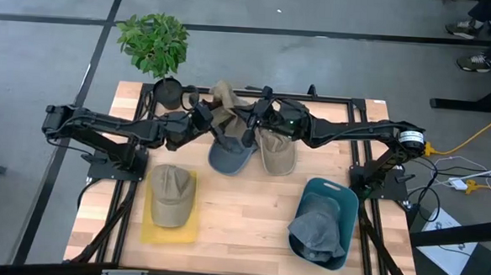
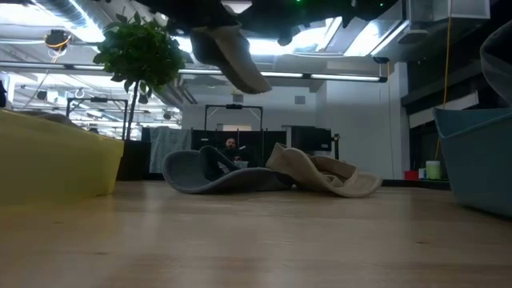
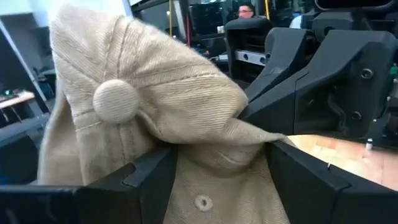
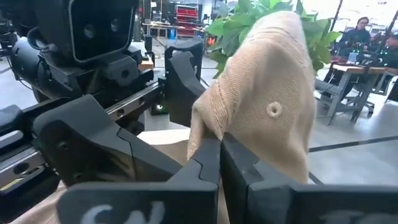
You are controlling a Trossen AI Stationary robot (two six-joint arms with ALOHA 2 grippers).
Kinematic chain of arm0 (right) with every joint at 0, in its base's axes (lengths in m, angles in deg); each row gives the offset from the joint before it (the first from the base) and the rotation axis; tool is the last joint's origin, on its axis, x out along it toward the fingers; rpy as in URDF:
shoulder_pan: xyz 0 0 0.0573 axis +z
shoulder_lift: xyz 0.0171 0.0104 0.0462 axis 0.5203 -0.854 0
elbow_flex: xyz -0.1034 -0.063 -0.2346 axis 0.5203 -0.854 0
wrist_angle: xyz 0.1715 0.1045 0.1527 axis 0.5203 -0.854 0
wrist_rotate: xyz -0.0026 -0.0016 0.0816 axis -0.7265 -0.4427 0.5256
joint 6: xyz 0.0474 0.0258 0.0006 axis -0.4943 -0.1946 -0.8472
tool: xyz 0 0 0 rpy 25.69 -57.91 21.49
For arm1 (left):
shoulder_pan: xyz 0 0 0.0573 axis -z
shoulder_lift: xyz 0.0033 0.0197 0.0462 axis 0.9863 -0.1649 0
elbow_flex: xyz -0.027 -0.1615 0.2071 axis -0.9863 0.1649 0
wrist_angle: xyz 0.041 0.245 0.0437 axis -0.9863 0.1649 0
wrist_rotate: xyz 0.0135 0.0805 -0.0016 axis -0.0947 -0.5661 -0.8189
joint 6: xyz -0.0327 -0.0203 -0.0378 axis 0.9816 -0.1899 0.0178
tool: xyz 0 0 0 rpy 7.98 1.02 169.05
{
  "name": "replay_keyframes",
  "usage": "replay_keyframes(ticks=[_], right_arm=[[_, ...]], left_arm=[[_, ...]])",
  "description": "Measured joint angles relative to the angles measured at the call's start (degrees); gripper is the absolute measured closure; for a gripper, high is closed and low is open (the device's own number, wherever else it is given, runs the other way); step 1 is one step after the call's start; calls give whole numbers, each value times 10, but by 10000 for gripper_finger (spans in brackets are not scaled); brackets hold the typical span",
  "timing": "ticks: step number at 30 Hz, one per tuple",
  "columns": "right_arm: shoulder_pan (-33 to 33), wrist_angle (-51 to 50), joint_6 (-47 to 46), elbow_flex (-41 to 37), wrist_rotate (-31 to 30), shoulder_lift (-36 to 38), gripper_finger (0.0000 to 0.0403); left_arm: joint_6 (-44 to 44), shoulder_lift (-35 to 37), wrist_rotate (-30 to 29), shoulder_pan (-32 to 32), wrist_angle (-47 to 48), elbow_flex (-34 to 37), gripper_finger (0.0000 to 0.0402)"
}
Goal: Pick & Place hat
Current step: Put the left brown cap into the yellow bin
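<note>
Both arms meet over the back middle of the desk [image 1: 241,213] with a beige hat [image 1: 224,98] hanging in the air between them. The right hand [image 4: 219,155] is pinched shut on the hat's fabric. The left hand [image 3: 211,171] has its fingers partly open, the cloth just draped between them. A grey hat [image 1: 229,156] and a tan hat [image 1: 276,153] lie below.
</note>
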Motion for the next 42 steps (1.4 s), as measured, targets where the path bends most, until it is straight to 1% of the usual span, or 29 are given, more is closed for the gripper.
replay_keyframes(ticks=[5, 8, 11, 16, 17, 20, 24, 27, 29, 32, 36, 38, 42], right_arm=[[0, -9, -6, 0, 3, 0, 398], [0, -10, -3, 0, 3, 0, 398], [0, -11, 0, 0, 3, 0, 396], [0, -14, 1, 0, 4, 0, 378], [0, -14, 1, 0, 4, 0, 374], [0, -18, 8, 0, 7, 0, 366], [0, -49, 30, 0, 10, 4, 352], [1, -66, 36, 0, 14, 9, 331], [0, -75, 36, 0, 31, 12, 311], [0, -93, 36, 0, 58, 19, 278], [0, -148, 35, 0, 72, 36, 242], [2, -191, 33, 0, 76, 49, 230], [8, -277, 32, 0, 90, 74, 218]], left_arm=[[-32, 0, -4, -2, -3, 0, 169], [-44, 0, -5, -2, -3, 0, 199], [-61, 0, -9, 3, -2, 0, 253], [-103, 0, -13, 14, -2, 0, 372], [-109, 0, -18, 17, -2, 0, 384], [-134, 0, -47, 28, 8, 0, 389], [-154, 13, -92, 49, 58, 0, 395], [-150, 35, -104, 67, 105, 0, 395], [-138, 55, -101, 78, 142, 0, 396], [-116, 90, -66, 94, 199, 0, 396], [-74, 137, 22, 118, 280, 0, 396], [-61, 159, 66, 132, 318, 0, 397], [-54, 185, 153, 169, 353, 0, 397]])
